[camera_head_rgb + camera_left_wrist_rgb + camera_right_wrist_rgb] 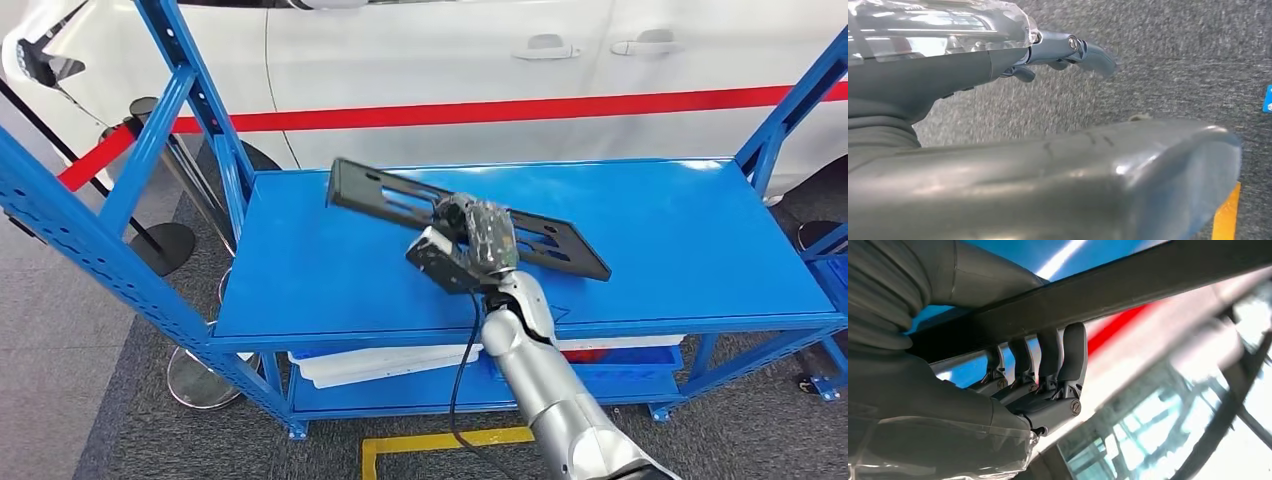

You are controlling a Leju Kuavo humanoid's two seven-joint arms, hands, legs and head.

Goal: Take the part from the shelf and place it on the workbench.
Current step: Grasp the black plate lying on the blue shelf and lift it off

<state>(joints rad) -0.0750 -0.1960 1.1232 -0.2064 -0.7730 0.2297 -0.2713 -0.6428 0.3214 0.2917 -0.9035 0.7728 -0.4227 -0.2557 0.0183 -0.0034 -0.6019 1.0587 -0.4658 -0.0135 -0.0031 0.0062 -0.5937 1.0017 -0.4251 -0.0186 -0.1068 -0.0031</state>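
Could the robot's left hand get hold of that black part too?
Probably not as things stand: the left hand hangs low over the carpet, while the right hand already grips the black part above the shelf.

R hand [998,390] fingers [1073,355] curled on black part [1128,285] edge.

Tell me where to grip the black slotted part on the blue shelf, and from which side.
Grip the black part at the middle of its long near edge, coming from the robot's side of the shelf. It is a flat, long plate tilted up off the shelf, so a mid-length hold should balance it. The right hand already grips it there.
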